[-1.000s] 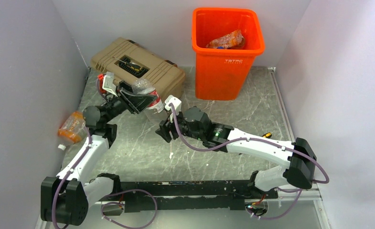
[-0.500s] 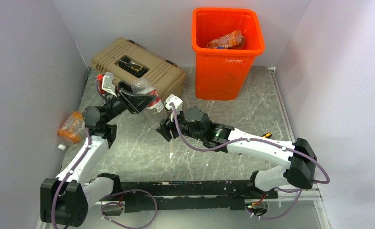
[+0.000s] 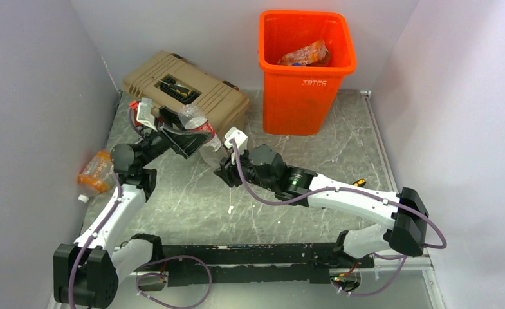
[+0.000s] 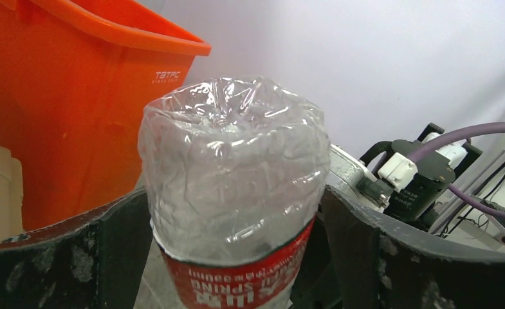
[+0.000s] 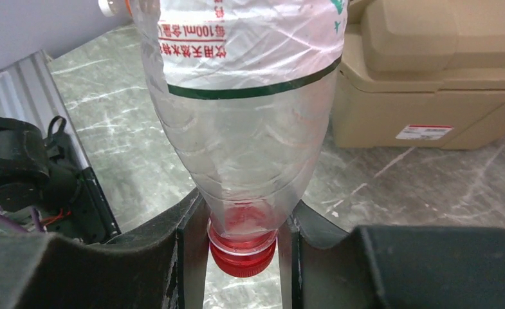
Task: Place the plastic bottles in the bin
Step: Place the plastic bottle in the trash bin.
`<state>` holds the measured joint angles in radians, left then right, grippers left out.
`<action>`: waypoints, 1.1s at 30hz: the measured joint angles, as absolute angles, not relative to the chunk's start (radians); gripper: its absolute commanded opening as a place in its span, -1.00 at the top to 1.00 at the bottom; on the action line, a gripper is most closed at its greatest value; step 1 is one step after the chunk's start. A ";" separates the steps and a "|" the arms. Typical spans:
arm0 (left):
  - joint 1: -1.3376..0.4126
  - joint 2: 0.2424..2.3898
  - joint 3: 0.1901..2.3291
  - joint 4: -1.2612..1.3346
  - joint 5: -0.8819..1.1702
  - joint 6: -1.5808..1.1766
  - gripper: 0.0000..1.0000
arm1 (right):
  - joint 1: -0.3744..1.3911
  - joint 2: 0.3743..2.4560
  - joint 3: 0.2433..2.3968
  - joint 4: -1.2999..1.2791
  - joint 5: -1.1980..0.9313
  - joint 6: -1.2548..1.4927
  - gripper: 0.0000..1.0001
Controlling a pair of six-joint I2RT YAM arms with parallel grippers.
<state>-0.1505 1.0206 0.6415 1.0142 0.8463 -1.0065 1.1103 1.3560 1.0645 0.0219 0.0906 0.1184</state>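
Left gripper [image 3: 186,136], with an orange bottle [image 3: 95,172] lying on the counter [image 3: 339,148] to its left by the wall, stands open, jaws spread either side of the clear bottle [image 4: 233,193] at its base end. That bottle is off the counter in front of the tan toolbox [image 3: 185,87], long axis tilted, base up-left, red cap down-right. Right gripper [image 5: 242,235] is clamped on its neck just above the cap. Orange bin [image 3: 301,96] stands well apart, back right, nearer the right arm; the carry appears to fall to that arm.
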 measured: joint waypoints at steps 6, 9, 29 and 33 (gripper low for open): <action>-0.150 0.942 0.632 0.935 0.801 -0.963 -0.99 | 1.110 1.301 1.089 -0.080 0.217 0.068 1.00; -0.150 0.879 0.626 0.876 0.751 -0.926 -0.99 | 1.103 1.273 1.142 -0.134 0.322 0.038 1.00; -0.146 0.851 0.765 0.213 0.426 -0.766 -0.99 | 0.500 1.550 1.753 0.251 0.598 0.028 1.00; -0.146 0.848 0.765 0.197 0.424 -0.743 -0.99 | 0.394 1.716 1.872 0.219 0.551 0.072 1.00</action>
